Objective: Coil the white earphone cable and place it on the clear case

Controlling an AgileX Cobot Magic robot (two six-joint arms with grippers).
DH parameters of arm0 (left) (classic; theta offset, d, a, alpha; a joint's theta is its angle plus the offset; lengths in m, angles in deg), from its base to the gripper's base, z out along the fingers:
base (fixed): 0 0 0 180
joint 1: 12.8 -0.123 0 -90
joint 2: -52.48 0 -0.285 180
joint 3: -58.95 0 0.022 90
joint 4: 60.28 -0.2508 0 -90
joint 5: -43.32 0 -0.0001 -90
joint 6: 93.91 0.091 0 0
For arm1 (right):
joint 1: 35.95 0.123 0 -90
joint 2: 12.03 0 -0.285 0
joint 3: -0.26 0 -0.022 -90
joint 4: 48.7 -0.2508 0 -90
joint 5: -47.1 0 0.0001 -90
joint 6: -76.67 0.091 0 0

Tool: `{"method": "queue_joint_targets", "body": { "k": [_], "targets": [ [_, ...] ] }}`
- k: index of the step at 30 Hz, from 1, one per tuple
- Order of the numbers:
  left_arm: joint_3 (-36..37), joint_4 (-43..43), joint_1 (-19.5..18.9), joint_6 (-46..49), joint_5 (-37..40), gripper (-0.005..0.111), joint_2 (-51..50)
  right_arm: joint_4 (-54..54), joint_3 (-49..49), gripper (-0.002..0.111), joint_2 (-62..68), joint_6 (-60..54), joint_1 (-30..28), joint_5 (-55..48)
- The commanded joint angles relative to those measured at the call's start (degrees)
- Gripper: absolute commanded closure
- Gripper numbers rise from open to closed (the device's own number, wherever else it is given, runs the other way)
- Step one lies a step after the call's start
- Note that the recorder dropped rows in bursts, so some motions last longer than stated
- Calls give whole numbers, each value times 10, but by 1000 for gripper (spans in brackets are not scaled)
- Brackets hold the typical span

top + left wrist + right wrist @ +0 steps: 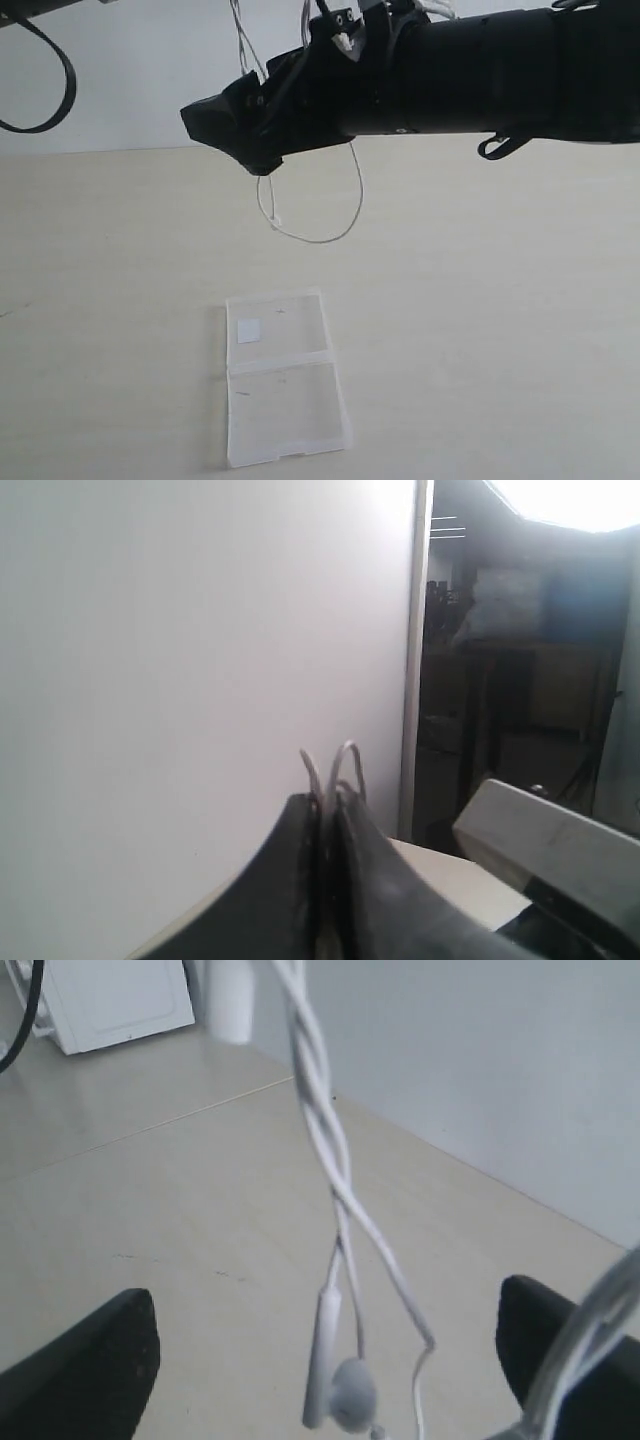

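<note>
The white earphone cable (322, 238) hangs in the air in twisted strands that loop down above the table. My left gripper (327, 802) is shut on thin loops of the cable (345, 760); it is above the top edge of the exterior view. My right gripper (325, 1350) stands wide open, with the twisted cable (318, 1110) and an earbud (350, 1395) dangling between its fingers without touching them. In the exterior view the right gripper (235, 125) is up beside the hanging cable. The clear case (285, 375) lies opened flat on the table, its white sticker (249, 331) on the far half.
The thick black right arm (480, 70) spans the upper right of the exterior view. A black cable strap (55, 90) hangs at the top left. The beige table (480, 330) meets a white wall (120, 60) behind.
</note>
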Motion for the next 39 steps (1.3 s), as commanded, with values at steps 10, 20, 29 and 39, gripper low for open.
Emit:
{"method": "queue_joint_targets", "body": {
  "k": [10, 20, 29, 39],
  "targets": [
    [1, 10, 0, -5, 21, 107, 1, 0, -24, 27, 13, 35, 1, -13],
    [1, 10, 0, -5, 23, 107, 1, 0, -25, 61, 13, 76, 1, -13],
    [1, 10, 0, -5, 15, 107, 1, 0, -32, 61, 13, 103, 1, -12],
    [1, 10, 0, -12, 8, 107, 1, 0, -36, 74, 13, 139, 1, -7]
  ]
}}
